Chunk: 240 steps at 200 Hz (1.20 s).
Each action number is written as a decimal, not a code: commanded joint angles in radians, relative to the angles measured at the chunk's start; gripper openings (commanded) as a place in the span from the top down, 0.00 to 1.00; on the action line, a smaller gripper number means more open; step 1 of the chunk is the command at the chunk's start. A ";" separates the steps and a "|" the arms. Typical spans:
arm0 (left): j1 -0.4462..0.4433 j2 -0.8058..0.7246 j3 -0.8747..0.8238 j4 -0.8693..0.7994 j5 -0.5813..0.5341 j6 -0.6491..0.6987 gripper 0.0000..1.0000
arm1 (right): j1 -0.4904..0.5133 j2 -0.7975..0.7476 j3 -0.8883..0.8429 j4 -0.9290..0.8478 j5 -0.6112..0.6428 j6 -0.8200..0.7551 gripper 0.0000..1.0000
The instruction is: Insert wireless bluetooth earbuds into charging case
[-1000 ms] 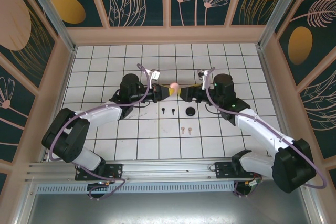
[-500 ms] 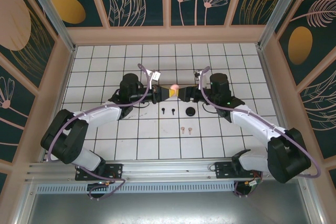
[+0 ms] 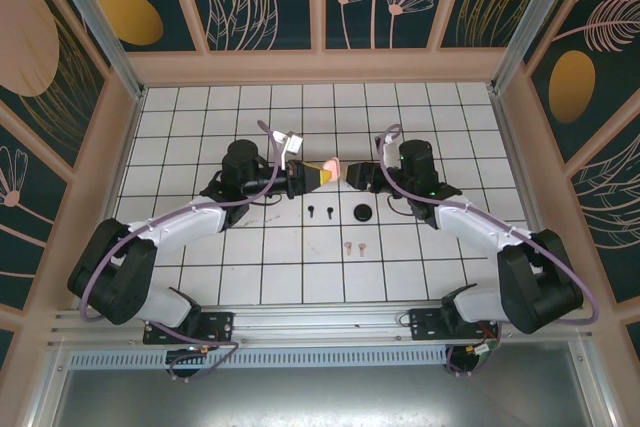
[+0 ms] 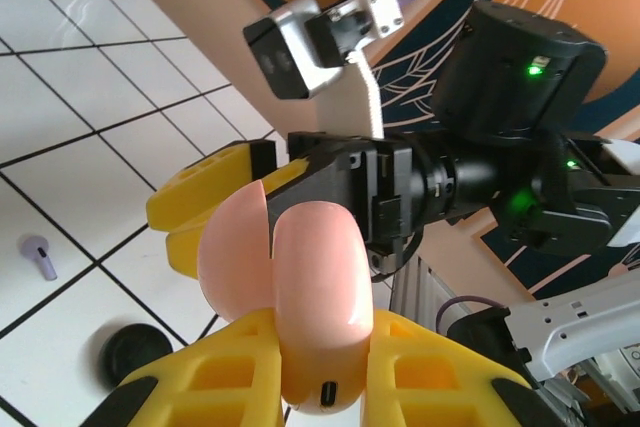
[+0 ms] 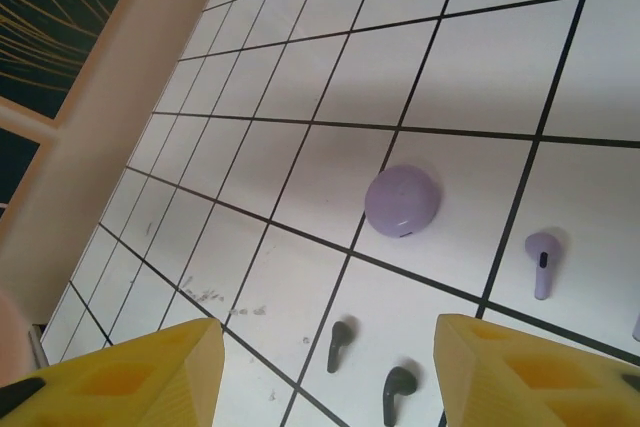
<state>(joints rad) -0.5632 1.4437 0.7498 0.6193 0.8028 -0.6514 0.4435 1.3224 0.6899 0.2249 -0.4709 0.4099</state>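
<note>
The 2 pink earbuds (image 3: pixel 348 246) lie side by side on the white tiled table (image 3: pixel 200 117), closest to the arm bases. From above they are tiny stemmed specks. Just beyond them the 2 black earbuds (image 3: pixel 312 212) lie as a pair, with a round black case (image 3: pixel 362 213) near them on the right. In the right wrist view we see 1 lilac earbud (image 5: pixel 541 262), bulb and short stem plain to see, lying near a rounded lilac case (image 5: pixel 402 201) but apart from it.

The pink case (image 4: pixel 300 287) is off the table, clamped between the yellow fingers of the left gripper (image 3: pixel 318 175). It is glossy and smooth, and its 2 halves stand wide apart, with the lid swung open. The right gripper (image 3: pixel 353 175) faces it with jaws apart, holding nothing, and 1 yellow finger (image 4: pixel 205 209) sits just beside the case.
</note>
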 commanded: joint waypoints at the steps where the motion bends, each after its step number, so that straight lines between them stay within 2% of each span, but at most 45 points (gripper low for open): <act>1: -0.004 -0.019 -0.017 0.036 0.025 0.001 1.00 | -0.013 -0.090 -0.030 -0.007 -0.006 0.005 0.42; 35: -0.003 -0.013 -0.006 0.044 0.062 -0.005 1.00 | -0.050 -0.207 -0.081 0.046 -0.189 0.017 0.41; 68: -0.004 0.003 0.010 0.092 0.107 -0.048 1.00 | -0.053 -0.208 -0.079 0.113 -0.311 0.063 0.42; 125: -0.004 0.005 0.015 0.122 0.118 -0.077 1.00 | -0.040 -0.192 -0.068 0.163 -0.320 0.098 0.49; 240: -0.004 -0.011 0.002 0.114 0.110 -0.073 1.00 | 0.023 -0.124 -0.017 0.163 -0.270 0.096 0.57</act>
<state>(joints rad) -0.5632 1.4425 0.7429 0.6994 0.8936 -0.7197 0.4564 1.1870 0.6338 0.3420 -0.7498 0.5045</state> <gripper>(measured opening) 0.186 0.436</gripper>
